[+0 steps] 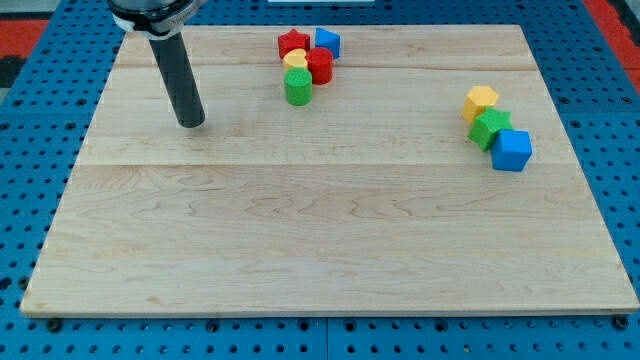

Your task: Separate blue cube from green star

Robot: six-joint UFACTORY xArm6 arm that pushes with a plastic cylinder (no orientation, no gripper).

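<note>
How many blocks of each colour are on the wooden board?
Red: 2, the red star and the red cylinder
Blue: 2, the blue block at the top and the blue cube
Yellow: 2, the yellow heart and the yellow block
Green: 2, the green cylinder and the green star
Total: 8

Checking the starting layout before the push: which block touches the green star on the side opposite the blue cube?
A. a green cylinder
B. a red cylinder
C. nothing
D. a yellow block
D: the yellow block sits against the green star on its upper-left side, while the blue cube touches it at lower right; my tip is far off toward the view's left.
</note>
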